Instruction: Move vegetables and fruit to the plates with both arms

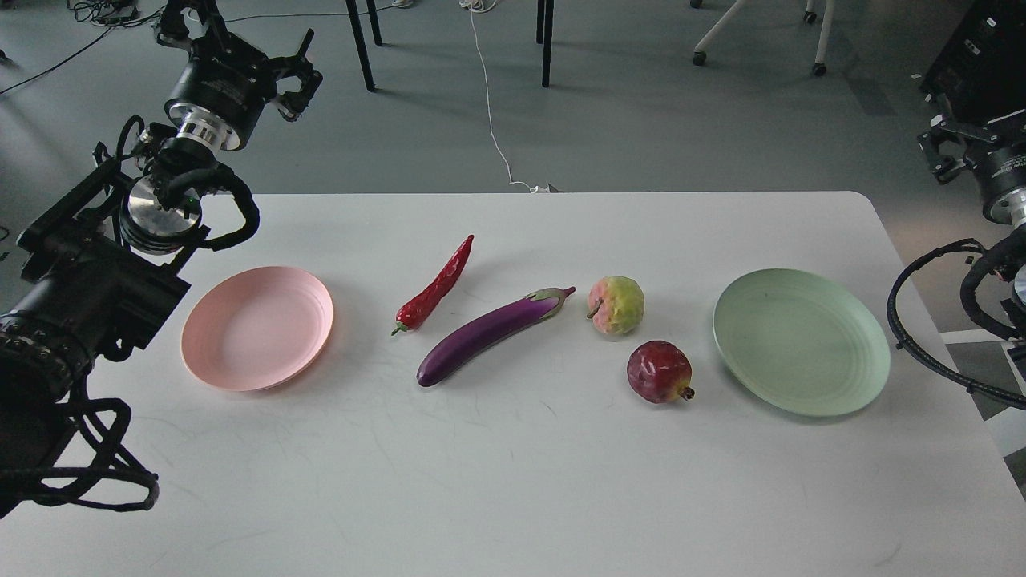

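Table (pixel 513 481) at task start: chili (pixel 437 286), eggplant (pixel 490 327), lumpy fruit (pixel 616 305) and pomegranate (pixel 660 371) lie between empty pink plate (pixel 256 328) and green plate (pixel 801 342). Left gripper (pixel 292 76) raised, right gripper (pixel 942 152) at edge; both are fully open.

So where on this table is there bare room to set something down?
The whole near strip of the table is bare, below the eggplant and dark red fruit. The far strip behind the chili is bare too. Both plates, pink and green, are empty. The middle is crowded.
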You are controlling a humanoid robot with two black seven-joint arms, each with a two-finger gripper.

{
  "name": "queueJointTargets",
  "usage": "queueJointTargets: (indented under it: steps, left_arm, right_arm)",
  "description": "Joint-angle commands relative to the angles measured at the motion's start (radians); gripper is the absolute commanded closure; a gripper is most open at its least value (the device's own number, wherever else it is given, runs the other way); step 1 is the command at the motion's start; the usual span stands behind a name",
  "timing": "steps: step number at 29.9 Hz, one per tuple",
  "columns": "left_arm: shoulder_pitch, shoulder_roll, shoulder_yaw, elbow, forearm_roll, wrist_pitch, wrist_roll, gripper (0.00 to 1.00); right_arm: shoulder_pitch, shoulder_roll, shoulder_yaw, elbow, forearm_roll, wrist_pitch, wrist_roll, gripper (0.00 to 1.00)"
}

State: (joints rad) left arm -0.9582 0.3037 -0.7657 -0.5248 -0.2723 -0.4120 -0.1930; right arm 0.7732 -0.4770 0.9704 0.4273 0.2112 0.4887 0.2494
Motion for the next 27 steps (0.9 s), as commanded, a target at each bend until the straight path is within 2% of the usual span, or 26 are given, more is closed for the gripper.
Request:
queueJointTargets:
  steps: [1, 4, 8, 14, 18, 22, 27]
  left_arm:
    - [0.006, -0.001, 0.009, 0.002, 0.008, 0.033, 0.000, 0.02]
    - [0.019, -0.001, 0.019, 0.000, 0.007, 0.035, 0.001, 0.02]
    - [0.021, 0.000, 0.020, 0.002, 0.007, 0.036, 0.004, 0.02]
    - [0.022, 0.003, 0.019, 0.002, 0.005, 0.033, 0.001, 0.02]
    - [0.024, 0.015, 0.019, 0.002, 0.005, 0.021, 0.001, 0.02]
    - [0.030, 0.025, 0.019, 0.002, 0.007, -0.001, 0.001, 0.02]
    - [0.035, 0.045, 0.020, 0.002, 0.007, -0.007, 0.003, 0.02]
  right_arm:
    - [-0.002, -0.008, -0.002, 0.001, 0.000, 0.000, -0.002, 0.01]
    - [0.001, -0.011, -0.004, 0.013, -0.001, 0.000, -0.004, 0.01]
    - [0.005, -0.026, -0.012, 0.105, -0.015, 0.000, -0.004, 0.01]
    - [0.087, -0.155, -0.169, 0.283, -0.018, 0.000, -0.004, 0.01]
    - [0.283, -0.201, -0.365, 0.340, -0.122, 0.000, -0.004, 0.01]
    - [0.521, -0.178, -0.697, 0.320, -0.252, 0.000, -0.002, 0.01]
    - [0.734, -0.011, -1.068, 0.320, -0.372, 0.000, 0.004, 0.01]
